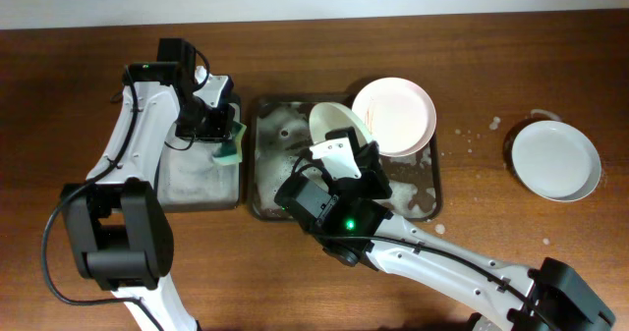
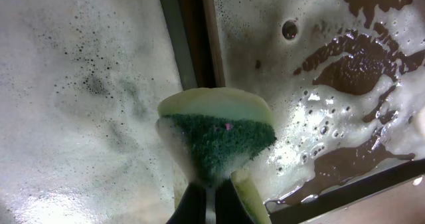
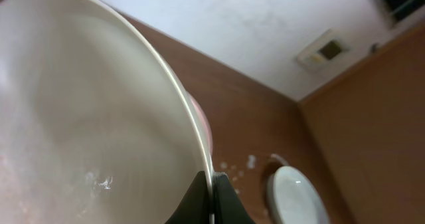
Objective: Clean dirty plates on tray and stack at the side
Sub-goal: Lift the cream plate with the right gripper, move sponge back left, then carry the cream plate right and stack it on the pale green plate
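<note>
- Left wrist view: the left gripper [image 2: 211, 197] is clamped on the green sponge [image 2: 218, 136].
- Right wrist view: the right gripper [image 3: 211, 196] pinches the rim of the white plate [image 3: 86, 117], which hides most of the pink plate [image 3: 203, 121].

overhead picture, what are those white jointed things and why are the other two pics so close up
Those are two robot arms at a wooden table, filmed from above. The close-ups come from a camera on each wrist. The left pincer is shut on a green sponge at the edge of a small foamy tray. The right pincer grips a pale plate by its rim, tilted up over the bigger tray. A pinkish plate rests on that tray's corner; a white plate sits on the table.
</note>
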`<state>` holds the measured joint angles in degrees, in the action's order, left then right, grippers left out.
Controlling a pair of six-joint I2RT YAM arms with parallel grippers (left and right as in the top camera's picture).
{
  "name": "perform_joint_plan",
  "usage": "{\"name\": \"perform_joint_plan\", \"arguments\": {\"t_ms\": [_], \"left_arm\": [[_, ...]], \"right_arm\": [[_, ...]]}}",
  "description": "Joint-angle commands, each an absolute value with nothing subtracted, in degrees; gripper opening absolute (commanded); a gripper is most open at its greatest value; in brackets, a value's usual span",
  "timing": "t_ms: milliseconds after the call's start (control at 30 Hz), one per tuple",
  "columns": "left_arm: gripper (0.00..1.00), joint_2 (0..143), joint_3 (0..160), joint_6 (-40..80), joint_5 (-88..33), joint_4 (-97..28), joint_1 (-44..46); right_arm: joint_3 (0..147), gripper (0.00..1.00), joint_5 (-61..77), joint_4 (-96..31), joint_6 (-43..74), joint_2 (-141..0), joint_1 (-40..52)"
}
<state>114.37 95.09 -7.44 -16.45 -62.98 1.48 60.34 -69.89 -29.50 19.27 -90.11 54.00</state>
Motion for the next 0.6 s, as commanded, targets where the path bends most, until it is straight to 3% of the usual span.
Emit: {"name": "perform_joint_plan", "arguments": {"t_ms": [0,100,233,367,433,567], "left_arm": [[0.0,113.2,94.8,-6.7,-16.1,-62.5,1.3],[0.0,113.2,94.8,-6.7,-16.1,-62.5,1.3],[0.0,113.2,94.8,-6.7,-16.1,-62.5,1.3],[0.0,113.2,94.8,-6.7,-16.1,-62.5,1.3],[0.0,113.2,94.8,-6.7,-16.1,-62.2,1.3],[0.0,113.2,94.8,-6.7,-16.1,-62.0,1.3]], "right_arm": [[60.9,0.04,-62.2,-29.1,20.0,-90.1,54.1],[61.0,0.04,-59.7,-29.2,21.7,-88.9,52.3],[61.1,0.04,-35.5,-29.2,23.0,-82.2,42.7],[61.1,0.04,8.7,-31.2,22.9,-80.6,19.3],[61.1,0.04,19.8,-32.7,22.7,-80.8,8.1],[61.1,0.04,24.0,-33.0,24.1,-80.8,-8.0]]}}
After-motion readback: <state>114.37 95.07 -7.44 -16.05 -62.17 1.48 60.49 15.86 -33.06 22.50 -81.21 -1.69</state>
